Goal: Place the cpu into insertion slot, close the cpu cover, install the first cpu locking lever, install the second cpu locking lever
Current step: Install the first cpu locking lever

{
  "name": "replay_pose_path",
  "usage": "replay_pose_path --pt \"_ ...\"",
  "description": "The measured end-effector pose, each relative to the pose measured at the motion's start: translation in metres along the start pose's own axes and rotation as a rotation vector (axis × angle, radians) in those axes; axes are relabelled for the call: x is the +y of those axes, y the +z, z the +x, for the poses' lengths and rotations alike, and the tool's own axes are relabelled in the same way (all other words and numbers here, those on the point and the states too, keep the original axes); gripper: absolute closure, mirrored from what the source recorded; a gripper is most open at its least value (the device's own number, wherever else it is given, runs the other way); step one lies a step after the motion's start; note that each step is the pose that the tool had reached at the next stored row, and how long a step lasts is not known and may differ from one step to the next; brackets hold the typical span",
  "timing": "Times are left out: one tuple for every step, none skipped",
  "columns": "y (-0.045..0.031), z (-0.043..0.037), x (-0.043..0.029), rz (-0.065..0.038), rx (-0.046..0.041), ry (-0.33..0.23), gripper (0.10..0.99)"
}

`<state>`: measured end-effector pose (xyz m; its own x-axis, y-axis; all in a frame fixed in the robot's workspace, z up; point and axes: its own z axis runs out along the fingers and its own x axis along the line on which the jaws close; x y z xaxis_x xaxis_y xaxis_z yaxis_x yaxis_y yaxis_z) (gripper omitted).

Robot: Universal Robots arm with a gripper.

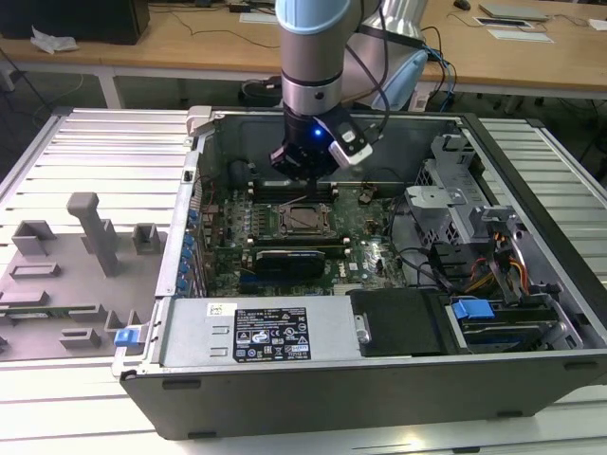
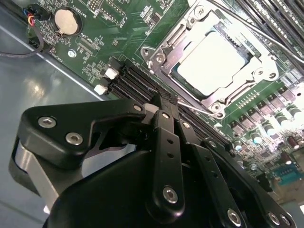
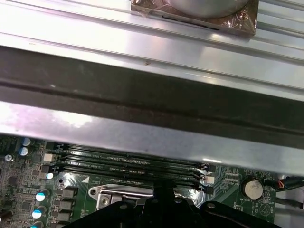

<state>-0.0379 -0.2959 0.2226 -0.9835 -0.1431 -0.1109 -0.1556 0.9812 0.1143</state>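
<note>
While cpu cover (image 2: 161, 57) lies shut around bright silver-grey cpu (image 2: 213, 59) | gripper (image 2: 160, 100) closed, just beside it

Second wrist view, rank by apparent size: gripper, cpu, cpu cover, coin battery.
1. gripper, inflated by nearness to the camera
2. cpu cover
3. cpu, framed in its window
4. coin battery

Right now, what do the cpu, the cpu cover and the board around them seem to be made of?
The cpu: smooth metal top, pale grey, glaring almost white. The cpu cover: stamped metal frame, silvery, with sharp highlights. The motherboard: green lacquered circuit board, probably fibreglass laminate.
</note>
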Motion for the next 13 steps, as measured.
replay_pose_path --pt "0.0008 0.0001 -0.0001 0.001 -0.0028 0.000 0.980" --pt "0.0014 0.0002 -0.0002 0.001 -0.0058 -0.001 0.980" --pt "0.0022 0.0003 -0.0003 0.002 -0.0103 -0.001 0.980" --pt "0.0027 0.0004 -0.0004 0.004 -0.0158 -0.002 0.980" --pt "0.0037 0.0004 -0.0004 0.006 -0.0280 -0.004 0.980" --pt "0.0045 0.0006 -0.0005 0.008 -0.0384 -0.005 0.980" --pt "0.0059 0.0009 -0.0006 0.010 -0.0464 -0.006 0.980" --pt "0.0067 0.0013 -0.0007 0.012 -0.0470 -0.006 0.980" --pt "0.0073 0.0016 -0.0007 0.013 -0.0470 -0.005 0.980" --pt "0.0080 0.0018 -0.0007 0.014 -0.0472 -0.002 0.980" --pt "0.0086 0.0020 -0.0007 0.015 -0.0476 0.002 0.980" --pt "0.0091 0.0022 -0.0006 0.016 -0.0481 0.006 0.980" --pt "0.0096 0.0024 -0.0005 0.017 -0.0485 0.011 0.980"
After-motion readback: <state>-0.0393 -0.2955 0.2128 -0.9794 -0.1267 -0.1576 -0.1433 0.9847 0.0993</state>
